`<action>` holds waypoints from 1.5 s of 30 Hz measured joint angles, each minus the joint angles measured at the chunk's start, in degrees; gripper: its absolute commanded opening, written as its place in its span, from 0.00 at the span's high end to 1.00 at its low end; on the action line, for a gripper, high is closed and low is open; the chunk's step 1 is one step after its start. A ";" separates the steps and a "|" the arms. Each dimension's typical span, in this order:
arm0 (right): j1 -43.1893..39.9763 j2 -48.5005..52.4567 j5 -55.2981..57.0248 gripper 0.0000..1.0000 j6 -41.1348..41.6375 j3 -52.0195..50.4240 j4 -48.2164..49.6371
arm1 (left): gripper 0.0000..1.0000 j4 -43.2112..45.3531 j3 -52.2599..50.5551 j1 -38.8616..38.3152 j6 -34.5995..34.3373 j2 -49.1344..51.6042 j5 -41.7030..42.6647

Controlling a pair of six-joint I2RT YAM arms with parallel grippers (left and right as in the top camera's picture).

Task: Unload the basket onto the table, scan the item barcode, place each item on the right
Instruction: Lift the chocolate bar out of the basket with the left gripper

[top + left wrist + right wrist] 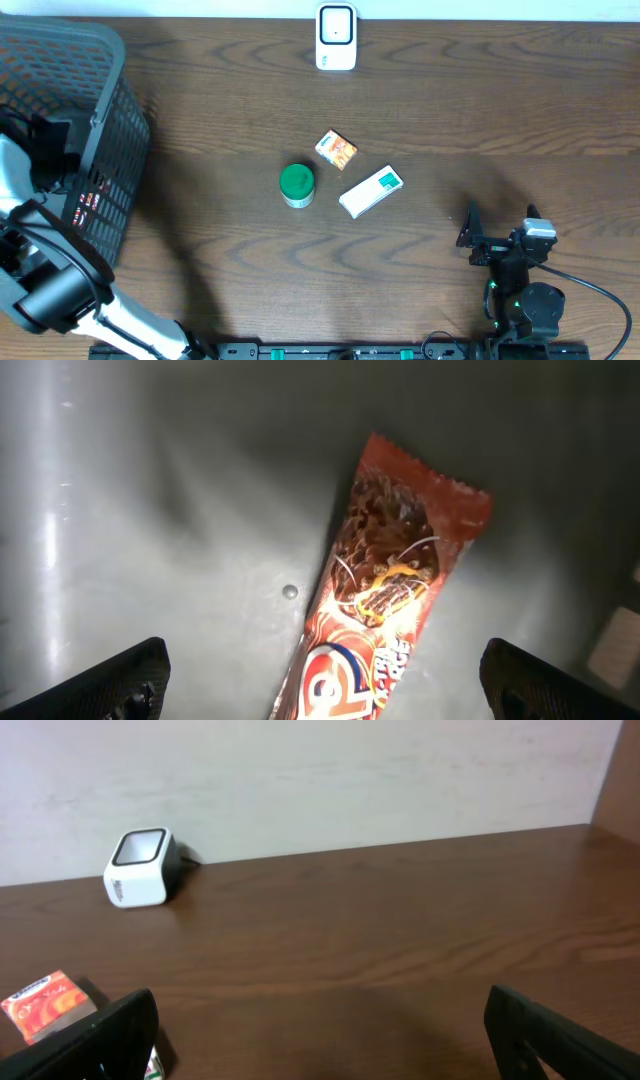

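left end effector [322, 665], jaws spread, over red snack wrapper [388, 570]

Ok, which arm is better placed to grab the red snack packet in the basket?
Left. The left gripper hangs open directly over the snack packet inside the basket; the right gripper sits open across the table, away from it.

Black cabled right arm [525, 305]; white-and-black left arm [135, 318]
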 measured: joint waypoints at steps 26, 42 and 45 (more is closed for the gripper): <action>0.00 0.00 0.02 0.01 0.00 0.00 0.00 | 0.42 5.77 -5.79 -0.13 0.33 3.21 -1.81; 0.00 0.00 0.00 0.01 0.00 0.00 0.00 | 0.74 7.69 -5.64 -0.57 -6.75 3.21 -1.79; 0.00 0.00 0.00 0.01 0.00 0.00 0.00 | 0.75 7.76 -5.27 -0.55 -9.77 2.97 -2.64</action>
